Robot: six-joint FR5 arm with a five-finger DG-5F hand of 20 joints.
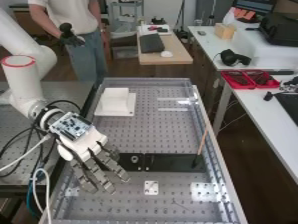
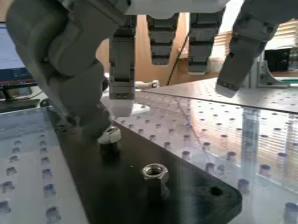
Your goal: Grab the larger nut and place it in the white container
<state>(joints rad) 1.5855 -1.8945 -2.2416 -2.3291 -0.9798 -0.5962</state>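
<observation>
The hand (image 1: 93, 152) is noted near the bench's left edge, its fingers straight and slightly apart. Room is left between the black plate (image 1: 174, 163) and the white container (image 1: 116, 98), one counted of each. Two nuts are counted, the near nut (image 2: 155, 171) and the far nut (image 2: 110, 135), both seated on the plate; which is larger cannot be confirmed.

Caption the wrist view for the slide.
Robot hand, fingers extended, near a metal nut on a black plate.
</observation>
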